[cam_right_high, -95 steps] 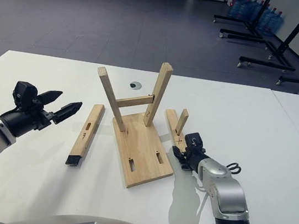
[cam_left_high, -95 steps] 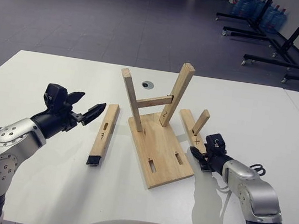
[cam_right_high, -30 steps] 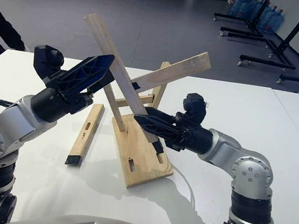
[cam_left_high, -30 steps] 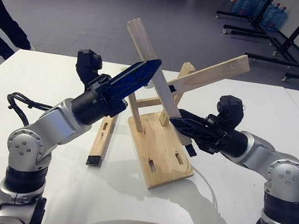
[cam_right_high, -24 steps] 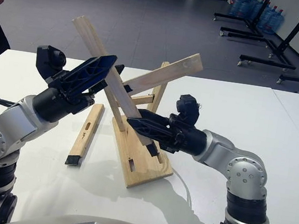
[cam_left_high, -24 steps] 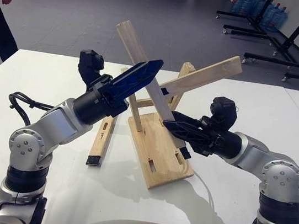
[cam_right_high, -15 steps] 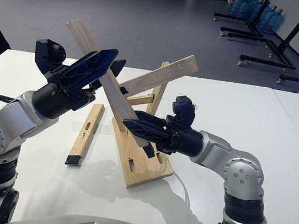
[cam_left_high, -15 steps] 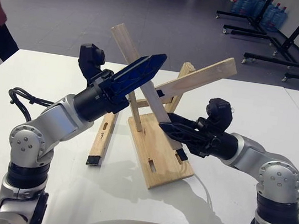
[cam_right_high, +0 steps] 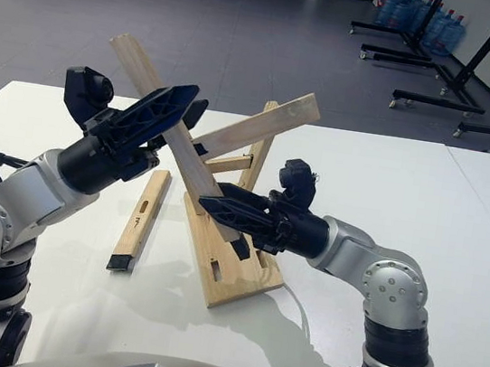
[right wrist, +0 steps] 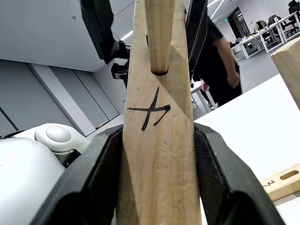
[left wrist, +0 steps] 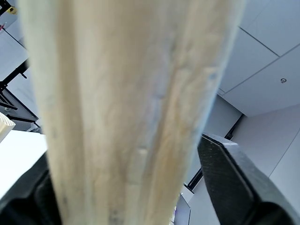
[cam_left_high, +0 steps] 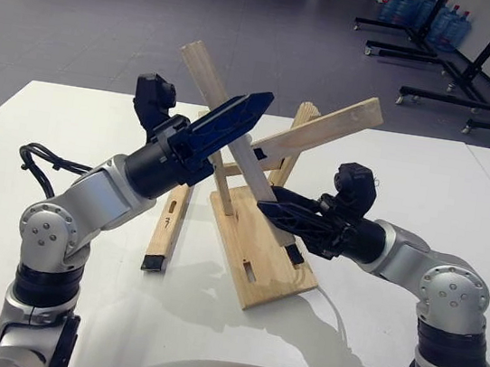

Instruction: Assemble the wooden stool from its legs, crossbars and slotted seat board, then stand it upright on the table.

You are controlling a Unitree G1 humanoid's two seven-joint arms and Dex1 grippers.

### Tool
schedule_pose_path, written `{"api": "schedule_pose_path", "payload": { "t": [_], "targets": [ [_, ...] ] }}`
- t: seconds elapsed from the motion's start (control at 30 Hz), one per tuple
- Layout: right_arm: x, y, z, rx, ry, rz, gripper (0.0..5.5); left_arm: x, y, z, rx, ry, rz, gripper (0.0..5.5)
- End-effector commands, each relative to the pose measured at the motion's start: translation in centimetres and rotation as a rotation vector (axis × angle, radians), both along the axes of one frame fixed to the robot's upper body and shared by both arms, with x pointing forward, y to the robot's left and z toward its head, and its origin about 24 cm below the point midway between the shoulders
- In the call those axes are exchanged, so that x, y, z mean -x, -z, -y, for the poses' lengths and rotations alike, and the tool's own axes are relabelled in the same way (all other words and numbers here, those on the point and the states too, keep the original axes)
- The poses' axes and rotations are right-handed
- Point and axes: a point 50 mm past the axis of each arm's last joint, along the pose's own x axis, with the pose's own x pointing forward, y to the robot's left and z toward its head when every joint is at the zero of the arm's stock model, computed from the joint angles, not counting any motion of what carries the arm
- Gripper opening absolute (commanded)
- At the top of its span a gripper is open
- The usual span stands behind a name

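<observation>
A wooden leg marked X (cam_left_high: 205, 67) hangs slanted in the air over the slotted seat board (cam_left_high: 266, 264), its black foot low. A long crossbar (cam_left_high: 330, 130) sticks out of its slot toward the right. My left gripper (cam_left_high: 252, 122) is closing on the leg's upper half, and my right gripper (cam_left_high: 270, 210) is shut on its lower half. The right wrist view looks along that leg (right wrist: 159, 154) to the crossbar (right wrist: 159, 33). On the seat board two legs (cam_left_high: 219, 184) stand joined by a short crossbar (cam_left_high: 264, 163). One loose leg (cam_left_high: 167, 218) lies flat to the left.
The white table (cam_left_high: 426, 191) has bare room at right and along the front. A black cable (cam_left_high: 34, 158) loops behind my left arm. Wheeled black stands (cam_left_high: 442, 83) are far off on the floor.
My right gripper alone has picked the X-marked leg with its crossbar up off the table right of the seat board. Over the last half second it shifted only slightly left.
</observation>
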Motion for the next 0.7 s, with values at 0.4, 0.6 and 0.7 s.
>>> {"api": "schedule_pose_path", "payload": {
  "t": [0.4, 0.6, 0.7],
  "targets": [
    [0.2, -0.1, -0.2, -0.013, -0.003, 0.003, 2.05, 0.1, 0.4, -0.2, -0.029, -0.007, -0.011, 2.22],
    [0.3, 0.5, -0.1, 0.029, -0.001, -0.012, 2.63, 0.1, 0.5, -0.5, -0.042, -0.021, -0.002, 2.17],
    [0.3, 0.7, -0.1, 0.048, -0.006, -0.032, 3.07, 0.0, 0.5, -0.6, -0.049, -0.024, 0.003, 2.11]
  ]
}}
